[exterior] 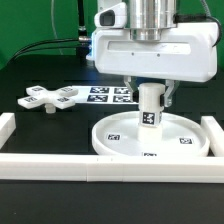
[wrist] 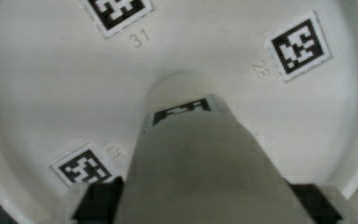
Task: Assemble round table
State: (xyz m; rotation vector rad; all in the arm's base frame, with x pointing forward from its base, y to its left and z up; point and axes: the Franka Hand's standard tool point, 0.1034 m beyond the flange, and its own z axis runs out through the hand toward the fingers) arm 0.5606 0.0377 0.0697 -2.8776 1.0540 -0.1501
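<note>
The large round rimmed disc (exterior: 150, 137) lies flat on the black table, with tags on its face. The short cylindrical post (exterior: 150, 105) stands upright at the disc's centre. My gripper (exterior: 150, 92) is shut on the post from above, its pale grey fingers on either side. In the wrist view the post (wrist: 197, 150) runs down between my fingertips (wrist: 94, 203) onto the disc (wrist: 60, 90). The cross-shaped piece (exterior: 52, 98) stands on a short stem on the table to the exterior view's left, apart from the disc.
The marker board (exterior: 108, 94) lies behind the disc. Long white border bars run along the front (exterior: 100, 164) and both sides (exterior: 6, 122) of the work area. A green wall is behind.
</note>
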